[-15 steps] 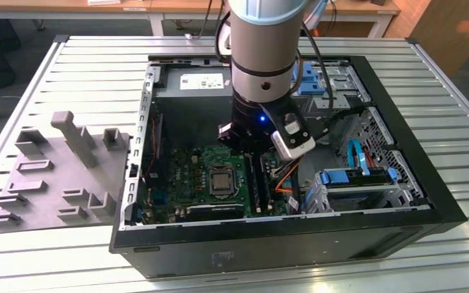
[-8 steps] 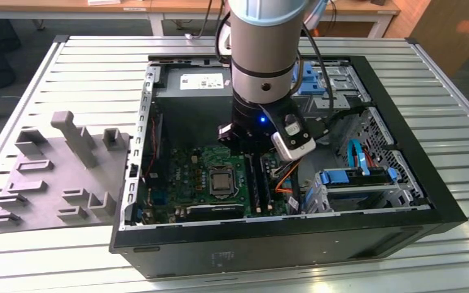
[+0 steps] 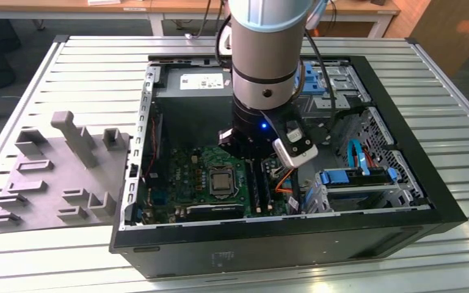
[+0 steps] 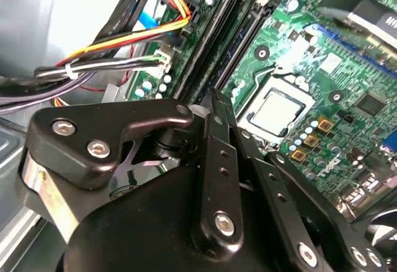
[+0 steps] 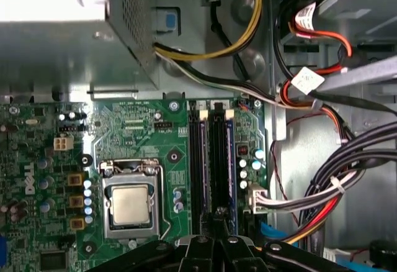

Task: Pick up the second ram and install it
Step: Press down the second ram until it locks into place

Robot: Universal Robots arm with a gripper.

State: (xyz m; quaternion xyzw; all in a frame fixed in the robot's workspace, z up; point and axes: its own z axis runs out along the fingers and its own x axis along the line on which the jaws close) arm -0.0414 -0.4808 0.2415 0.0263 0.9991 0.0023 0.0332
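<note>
Gripper (image 4: 211, 100) fingers are drawn narrowly together in both wrist views, their tips meeting with no gap that I can make out. Whether they pinch anything between them, I cannot tell. In the first wrist view the gripper (image 5: 217, 213) tips sit right at the near end of the memory slots (image 5: 209, 160), over the slot farther from the processor socket (image 5: 131, 204). A long dark ram stick (image 5: 219, 160) appears to lie in that slot, running its whole length between the white end clips. I cannot tell whether it is fully seated. The neighbouring slot, nearer the socket, also looks dark and filled.

In the exterior view the arm (image 3: 264, 55) reaches straight down into the open computer case (image 3: 300, 244), which lies on its side near the middle of the slatted table (image 3: 96, 67). The arm's wrist hangs above the green motherboard (image 3: 193, 165), just beside the socket. A bundle of black, yellow and red cables (image 5: 322, 185) runs along the case wall beyond the slots.

On the table toward the exterior view's left edge, touching the case wall, lies a grey moulded holder (image 3: 55, 177) with upright posts and shallow pockets.
</note>
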